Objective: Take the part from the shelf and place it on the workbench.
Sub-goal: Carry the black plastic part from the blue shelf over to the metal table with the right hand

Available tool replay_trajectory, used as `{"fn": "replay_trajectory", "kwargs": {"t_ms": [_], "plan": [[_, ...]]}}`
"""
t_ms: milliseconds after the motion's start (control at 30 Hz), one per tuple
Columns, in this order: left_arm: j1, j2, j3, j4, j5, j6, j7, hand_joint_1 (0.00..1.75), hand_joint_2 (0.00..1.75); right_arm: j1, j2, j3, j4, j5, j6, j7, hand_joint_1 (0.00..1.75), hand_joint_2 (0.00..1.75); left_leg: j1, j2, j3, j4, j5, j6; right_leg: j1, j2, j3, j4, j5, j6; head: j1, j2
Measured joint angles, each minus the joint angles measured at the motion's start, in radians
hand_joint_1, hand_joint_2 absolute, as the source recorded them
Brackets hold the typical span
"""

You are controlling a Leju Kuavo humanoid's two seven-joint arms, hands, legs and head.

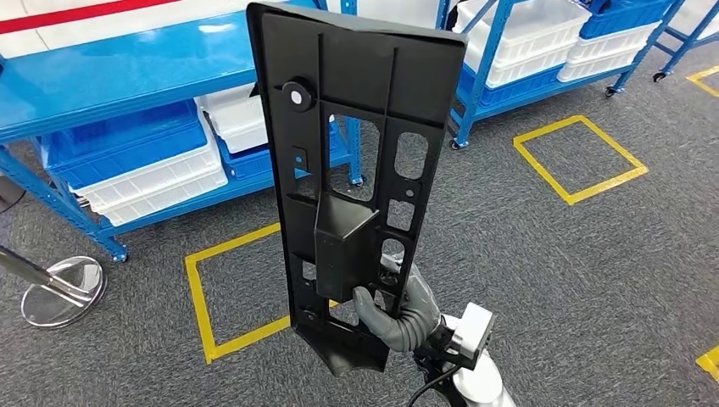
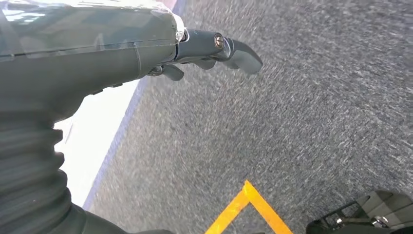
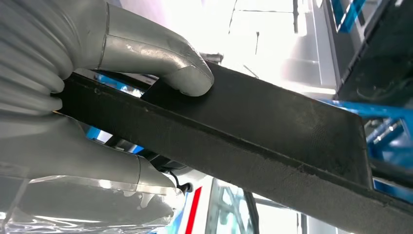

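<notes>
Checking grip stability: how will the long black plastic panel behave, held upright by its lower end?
The black plastic panel looks stiff, standing straight without sagging. Its many cut-outs suggest it is light. Gripped low by the right hand, it probably tends to sway or tip.

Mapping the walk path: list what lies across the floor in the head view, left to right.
Round metal stand base → yellow floor square → black part held upright by the right hand → second yellow square → yellow corner mark at the right edge.
</notes>
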Motion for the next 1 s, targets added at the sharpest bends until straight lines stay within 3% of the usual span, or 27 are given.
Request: {"fn": "replay_trajectory", "kwargs": {"t_ms": [67,133,167,200,233,267,333,400,467,533,600,667,700,733,800,867,900,967,1000], "plan": [[-0.001,0.002,-0.005,0.0,-0.01,-0.001,0.0,0.0,1.75,0.007,0.0,-0.005,-0.017,0.003,-0.005,-0.008,1.75,1.75,0.004,-0.04,-0.033,0.08,-0.055,-0.005,0.0,0.019,-0.001,-0.003,0.005,-0.013,0.0,0.0],[-0.002,0.003,-0.013,0.0,-0.019,-0.003,-0.001,0.0,1.75,0.019,-0.001,-0.009,-0.032,0.006,-0.011,-0.014,1.75,1.75,0.004,-0.073,-0.095,0.222,-0.121,-0.003,0.005,0.04,-0.004,-0.003,0.006,-0.021,0.0,0.0],[-0.002,0.004,-0.018,0.0,-0.024,-0.004,-0.002,0.0,1.75,0.028,-0.002,-0.012,-0.038,0.008,-0.013,-0.015,1.75,1.75,0.003,-0.078,-0.12,0.275,-0.135,-0.001,0.009,0.053,-0.004,-0.002,0.007,-0.023,0.0,0.0],[-0.003,0.004,-0.022,0.0,-0.027,-0.005,-0.004,0.0,1.75,0.036,-0.002,-0.016,-0.044,0.011,-0.015,-0.016,1.75,1.75,0.002,-0.08,-0.131,0.293,-0.129,0.003,0.013,0.067,-0.004,-0.001,0.007,-0.023,0.0,0.0],[-0.004,0.004,-0.026,0.0,-0.031,-0.005,-0.007,0.0,1.75,0.044,-0.003,-0.021,-0.05,0.014,-0.016,-0.016,1.75,1.75,0.001,-0.083,-0.124,0.27,-0.103,0.008,0.016,0.081,-0.003,0.0,0.007,-0.024,0.0,0.0],[-0.006,0.004,-0.029,0.0,-0.034,-0.004,-0.011,0.0,1.75,0.049,-0.003,-0.024,-0.055,0.016,-0.017,-0.016,1.75,1.75,-0.001,-0.091,-0.101,0.213,-0.064,0.015,0.018,0.096,-0.002,0.001,0.007,-0.024,0.0,0.0],[-0.01,0.004,-0.036,0.0,-0.038,-0.002,-0.014,0.0,1.75,0.054,-0.003,-0.027,-0.066,0.018,-0.02,-0.016,1.75,1.75,-0.002,-0.135,-0.047,0.081,-0.002,0.031,0.021,0.122,-0.003,0.004,0.008,-0.022,0.0,0.0],[-0.015,0.005,-0.043,0.0,-0.041,-0.001,-0.014,0.0,1.75,0.061,-0.003,-0.029,-0.075,0.021,-0.025,-0.015,1.75,1.75,-0.005,-0.167,-0.023,0.02,0.01,0.037,0.017,0.143,-0.011,0.005,0.012,-0.013,0.0,0.0],[-0.017,0.005,-0.048,0.0,-0.043,-0.001,-0.013,0.0,1.75,0.074,-0.003,-0.034,-0.088,0.025,-0.032,-0.015,1.75,1.75,-0.006,-0.154,-0.017,0.004,0.012,0.04,0.012,0.161,-0.018,0.003,0.018,0.002,0.0,0.0],[-0.015,0.005,-0.051,0.0,-0.047,-0.001,-0.01,0.0,1.75,0.085,-0.003,-0.043,-0.104,0.031,-0.039,-0.016,1.75,1.75,-0.001,-0.129,-0.01,-0.014,0.023,0.049,0.016,0.126,-0.029,0.021,0.004,0.013,0.0,0.0],[-0.011,0.006,-0.053,0.0,-0.049,-0.001,-0.005,0.0,1.75,0.094,-0.003,-0.051,-0.117,0.036,-0.043,-0.016,1.75,1.75,0.0,-0.102,-0.005,-0.023,0.028,0.055,0.015,0.065,-0.073,0.112,-0.049,0.023,0.0,0.0],[-0.006,0.009,-0.054,0.0,-0.049,0.001,0.003,0.0,1.75,0.11,-0.003,-0.059,-0.126,0.038,-0.046,-0.017,1.75,1.75,-0.001,-0.072,-0.005,-0.022,0.026,0.056,0.007,0.04,-0.133,0.232,-0.098,0.033,0.0,0.0],[-0.004,0.01,-0.054,0.0,-0.048,0.003,0.006,0.0,1.75,0.121,-0.004,-0.065,-0.131,0.039,-0.046,-0.019,1.75,1.75,-0.001,-0.059,-0.005,-0.022,0.025,0.055,0.003,0.035,-0.147,0.258,-0.099,0.038,0.0,0.0],[-0.002,0.011,-0.054,0.0,-0.046,0.005,0.008,0.0,1.75,0.132,-0.004,-0.071,-0.137,0.04,-0.046,-0.021,1.75,1.75,-0.001,-0.046,-0.005,-0.021,0.023,0.053,-0.002,0.03,-0.141,0.247,-0.083,0.042,0.0,0.0],[0.0,0.013,-0.054,0.0,-0.032,0.01,0.012,0.0,1.75,0.151,-0.005,-0.084,-0.151,0.047,-0.047,-0.029,1.75,1.75,0.0,-0.024,-0.003,-0.015,0.016,0.046,-0.006,0.002,-0.076,0.126,-0.026,0.044,0.0,0.0],[0.0,0.014,-0.051,0.0,-0.014,0.013,0.015,0.0,1.75,0.17,-0.006,-0.095,-0.168,0.056,-0.048,-0.04,1.75,1.75,-0.004,-0.008,0.0,-0.008,0.006,0.033,-0.001,-0.027,-0.019,0.022,0.006,0.035,0.0,0.0],[0.0,0.015,-0.049,0.0,-0.008,0.014,0.017,0.0,1.75,0.179,-0.006,-0.1,-0.176,0.059,-0.048,-0.047,1.75,1.75,-0.006,-0.001,0.002,-0.006,0.002,0.027,0.003,-0.032,-0.01,0.003,0.006,0.028,0.0,0.0],[-0.001,0.016,-0.046,0.0,-0.002,0.015,0.018,0.0,1.75,0.198,-0.007,-0.109,-0.193,0.065,-0.05,-0.059,1.75,1.75,-0.007,0.015,0.009,-0.007,-0.002,0.015,0.007,-0.012,-0.011,0.003,0.005,0.014,0.0,0.0],[-0.002,0.017,-0.045,0.0,0.0,0.016,0.017,0.0,1.75,0.207,-0.007,-0.114,-0.202,0.071,-0.051,-0.064,1.75,1.75,-0.005,0.012,0.011,-0.003,-0.009,0.009,0.006,-0.001,-0.01,0.0,0.007,0.008,0.0,0.0]]}}
